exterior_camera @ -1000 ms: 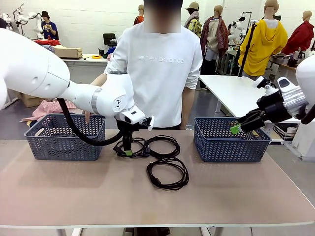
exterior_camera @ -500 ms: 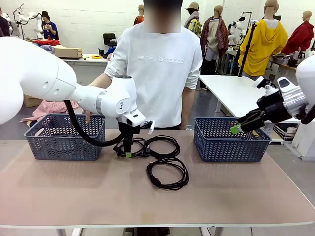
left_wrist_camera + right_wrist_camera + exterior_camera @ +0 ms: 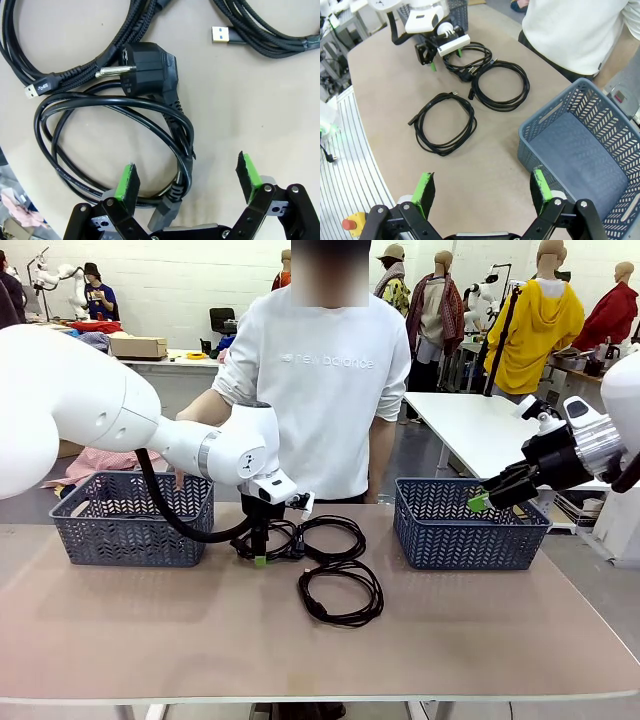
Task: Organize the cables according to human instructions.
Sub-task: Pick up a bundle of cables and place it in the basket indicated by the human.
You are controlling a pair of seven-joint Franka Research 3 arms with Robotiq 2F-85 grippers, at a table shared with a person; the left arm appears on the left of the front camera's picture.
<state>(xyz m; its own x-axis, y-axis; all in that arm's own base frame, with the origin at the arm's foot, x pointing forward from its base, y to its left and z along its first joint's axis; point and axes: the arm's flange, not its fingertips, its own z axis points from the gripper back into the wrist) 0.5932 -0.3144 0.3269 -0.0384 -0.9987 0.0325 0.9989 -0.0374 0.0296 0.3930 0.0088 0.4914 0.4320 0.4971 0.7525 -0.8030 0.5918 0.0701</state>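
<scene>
Black cable coils (image 3: pixel 375 592): three discernible; blue mesh baskets (image 3: pixel 130 535) (image 3: pixel 465 540): two.

Left fingers (image 3: pixel 259 546) pointing down at coiled cables (image 3: pixel 288 540), blue baskets (image 3: pixel 130 530) either side, person (image 3: pixel 325 390) behind, right fingers (image 3: pixel 480 504) at far right

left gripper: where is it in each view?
Front: left gripper left of centre, pointing down over the cables.
Left wrist: bottom edge, open, straddling a cable loop below the black plug.
Right wrist: top left, at the cables' edge.
Shared landmark: the cables beneath it.
</scene>
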